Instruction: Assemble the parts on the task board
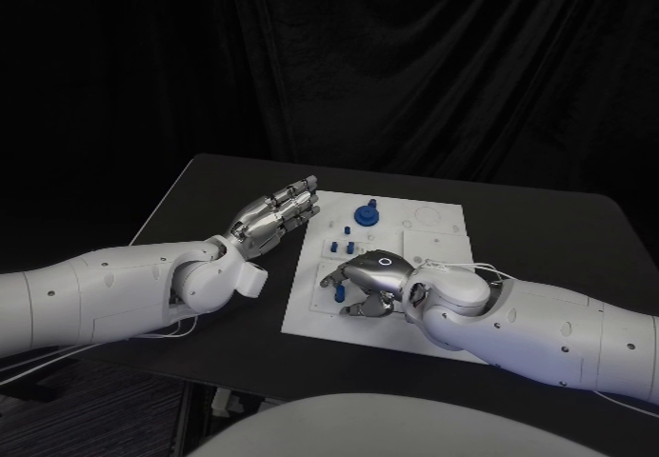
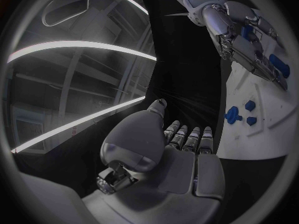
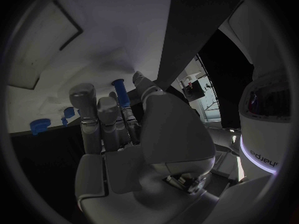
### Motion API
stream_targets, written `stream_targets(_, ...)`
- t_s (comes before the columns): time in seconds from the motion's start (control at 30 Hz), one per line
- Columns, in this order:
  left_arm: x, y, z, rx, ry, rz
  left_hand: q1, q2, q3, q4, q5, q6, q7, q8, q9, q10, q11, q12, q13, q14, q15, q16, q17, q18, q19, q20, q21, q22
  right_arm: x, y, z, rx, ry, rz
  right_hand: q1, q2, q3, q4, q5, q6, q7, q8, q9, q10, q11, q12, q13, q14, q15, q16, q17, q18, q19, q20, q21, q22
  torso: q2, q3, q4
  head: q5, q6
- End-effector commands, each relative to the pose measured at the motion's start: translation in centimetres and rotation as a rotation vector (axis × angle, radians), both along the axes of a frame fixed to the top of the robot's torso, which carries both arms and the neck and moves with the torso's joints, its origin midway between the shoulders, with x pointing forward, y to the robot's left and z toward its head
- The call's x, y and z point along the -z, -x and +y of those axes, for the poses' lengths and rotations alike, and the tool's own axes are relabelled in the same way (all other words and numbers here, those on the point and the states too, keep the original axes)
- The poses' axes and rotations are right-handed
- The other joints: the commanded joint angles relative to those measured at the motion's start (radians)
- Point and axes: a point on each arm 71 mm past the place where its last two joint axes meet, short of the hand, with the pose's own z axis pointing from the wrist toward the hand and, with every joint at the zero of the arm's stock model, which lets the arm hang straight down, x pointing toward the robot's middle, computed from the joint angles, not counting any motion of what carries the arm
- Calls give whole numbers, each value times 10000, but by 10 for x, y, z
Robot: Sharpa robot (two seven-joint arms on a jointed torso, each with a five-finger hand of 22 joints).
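— Black curtain behind, black counter (image 1: 549, 228) below; where does the right robot hand (image 1: 369, 282) stand?

— It lies low over the near half of the task board (image 1: 437, 249); its fingers are curled down toward the plate; in the right wrist view a blue peg (image 3: 121, 92) stands upright just past the fingertips (image 3: 83, 95); whether they pinch it cannot be told.

— And the left robot hand (image 1: 275, 217)?

— It hovers off the board's left edge, fingers straight and apart, holding nothing.

— Outward from there, what of the parts?

— A blue knob-shaped piece (image 1: 367, 213) sits at the board's far end with a small blue block (image 1: 348, 229) just beside it; slim blue pieces (image 1: 338, 248) lie between those and the right robot hand.

— So how far along is it?

— Early to middling, by the look of it; several parts seem loose, and pale round recesses (image 1: 429, 218) on the board's right side appear unfilled; most of the seating likely remains.
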Motion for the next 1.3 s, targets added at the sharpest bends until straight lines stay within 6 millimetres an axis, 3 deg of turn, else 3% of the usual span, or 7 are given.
stream_targets(0.03,-4,1,0,-90,454,-472,-116,6,79,-30,37,61,100,49,15,7,45,66,9,-3,96,-36,-17,-48,25,72,-2,13,-2,1,-3,106,-230,73,-61,-31,-274,132,-115,-535,-25,-80,-167,-405,65,107,51,-49,102,29,-37,54,-52,113,-105,861,-11,2,-15,-54,-1)
stream_targets(0.4,-4,1,3,-155,418,-481,-123,-4,94,-35,37,78,118,54,18,10,34,70,11,-3,97,-36,-17,-44,28,77,0,17,-50,-1,-40,1034,-2281,-599,328,-198,-755,985,162,282,291,198,-143,-1105,193,782,237,56,225,306,309,31,43,240,95,927,-25,16,-58,-252,-1)
stream_targets(0.67,-5,2,5,-233,374,-495,-126,-8,101,-38,38,93,123,57,20,15,29,73,13,-3,96,-36,-17,-42,30,79,1,21,-92,-4,-95,2109,-2986,-582,758,259,-593,813,763,940,602,451,-103,-594,-47,1989,608,228,38,522,595,-16,223,95,549,1013,-34,7,-65,-514,-1)
stream_targets(0.83,-5,2,6,-279,349,-504,-130,-17,109,-43,39,100,124,60,22,22,28,78,15,-3,96,-36,-17,-38,32,83,3,26,-88,-2,-139,3272,-2007,533,1294,458,-85,465,1764,2166,546,946,113,1404,-737,4255,1749,-46,-550,90,-41,45,47,-396,227,926,-1,-1,-33,-933,-1)
stream_targets(1.0,-5,2,6,-277,366,-515,-130,-17,109,-43,39,100,124,60,22,22,28,78,15,-3,96,-36,-17,-38,32,83,3,26,-74,5,-178,4562,-827,1797,967,275,127,696,1553,2898,320,1212,335,2772,-943,7675,5351,-19,-709,-305,-384,65,3,-573,-101,845,2,3,-9,-1266,-1)
stream_targets(1.1,-5,3,6,-281,364,-515,-134,-25,115,-48,39,111,121,62,23,25,33,81,16,-3,97,-36,-17,-35,35,88,6,32,-66,9,-192,5245,-249,2266,498,281,-119,1004,1250,3045,173,1559,577,4922,-1075,9841,9233,852,-805,705,1532,-137,518,-667,1052,1165,3,8,-7,-1390,-1)
stream_targets(1.3,-5,3,6,-276,358,-501,-136,-27,120,-51,40,111,121,63,23,26,36,83,17,-3,98,-36,-17,-33,37,91,7,35,-56,13,-209,6330,887,2980,-1084,635,-755,1926,2108,2628,-67,2845,1546,7906,-1285,11470,13715,1921,-1001,2107,4293,-461,1319,-870,3074,1606,-15,-28,-54,-1485,-1)
